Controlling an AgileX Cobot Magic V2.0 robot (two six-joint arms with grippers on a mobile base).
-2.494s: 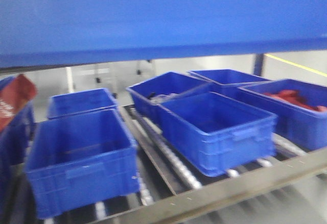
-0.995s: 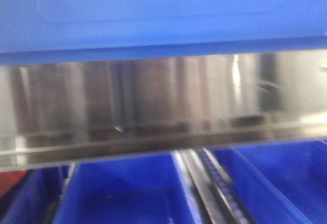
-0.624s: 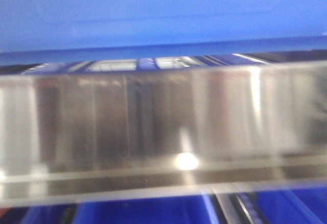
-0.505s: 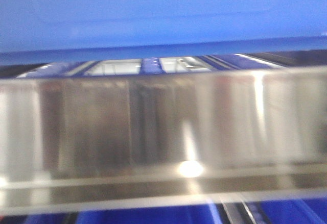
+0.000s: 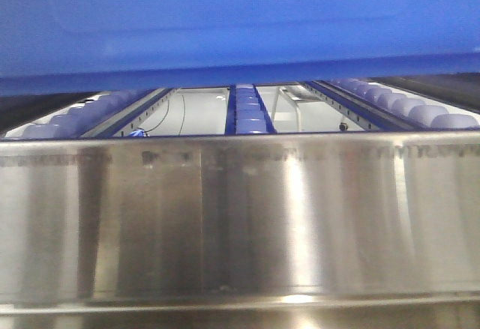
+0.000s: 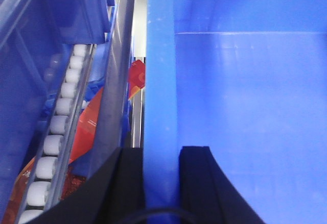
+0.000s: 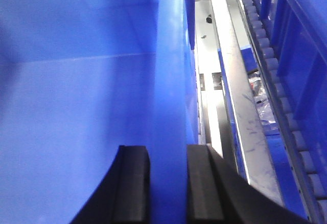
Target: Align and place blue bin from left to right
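Both walls pinched: left gripper point(image 6: 162, 183) and right gripper point(image 7: 167, 183) carry the blue bin point(image 5: 240, 22); next you'll want it lowered level onto the rollers point(image 5: 249, 115).

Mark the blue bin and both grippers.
blue bin point(image 5: 225, 22): front view, its wide side wall.
left gripper point(image 6: 161, 155): left wrist view, midway between fingers straddling the rim.
right gripper point(image 7: 167, 153): right wrist view, midway between fingers straddling the rim.

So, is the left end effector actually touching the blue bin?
Touching. The left wrist view shows the left end effector with its black fingers pressed flat against both faces of the blue bin wall, with no gap.
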